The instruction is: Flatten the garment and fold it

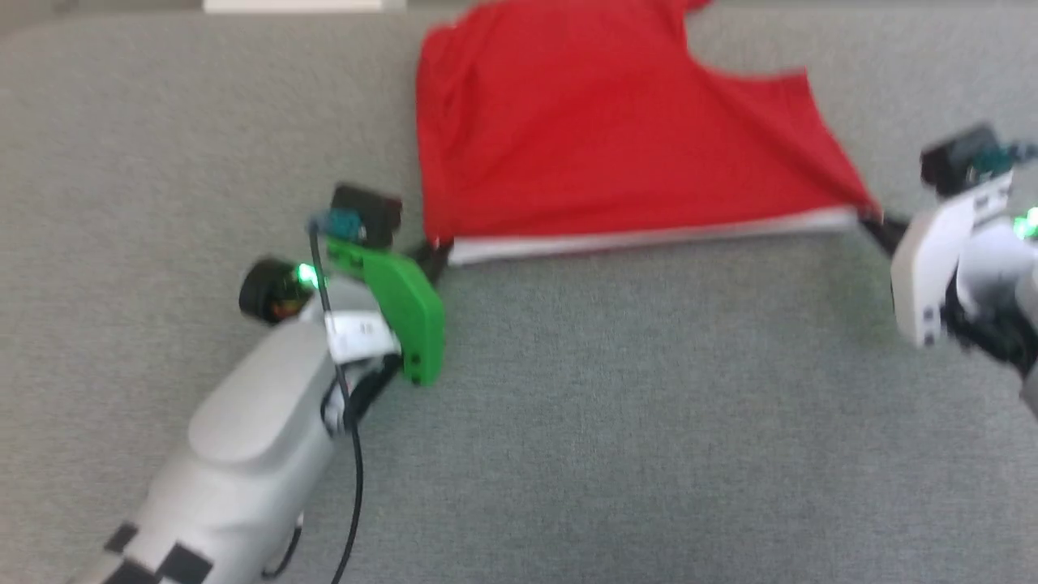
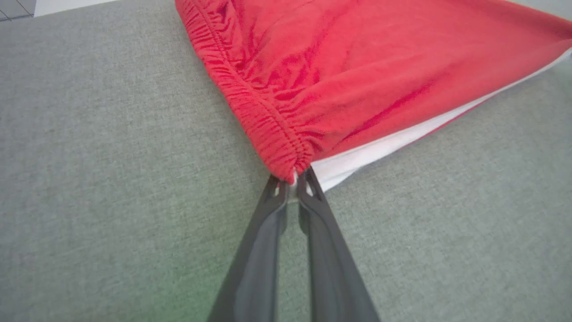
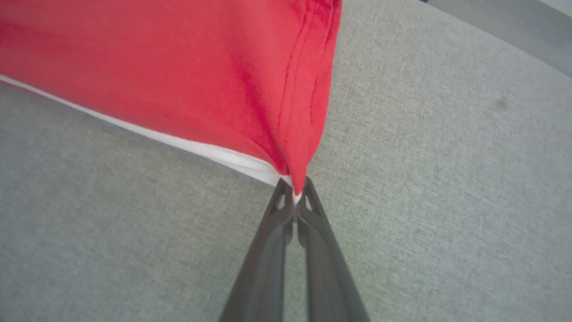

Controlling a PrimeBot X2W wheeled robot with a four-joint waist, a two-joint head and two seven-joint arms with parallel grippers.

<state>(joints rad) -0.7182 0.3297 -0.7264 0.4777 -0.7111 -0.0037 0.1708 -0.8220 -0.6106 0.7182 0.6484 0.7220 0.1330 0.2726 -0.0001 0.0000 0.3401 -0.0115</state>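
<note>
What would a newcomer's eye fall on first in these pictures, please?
The red garment stands out, spread on the grey surface at the top of the head view, a white band along its near edge. The left gripper and the right gripper each pinch a near corner, stretching that edge taut.

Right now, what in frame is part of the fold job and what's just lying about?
In the job: garment, stretched taut; left gripper, jaws shut on its waistband corner; right gripper, jaws shut on the opposite corner.
Just there: grey fabric surface underneath; white strip past its far edge.
</note>
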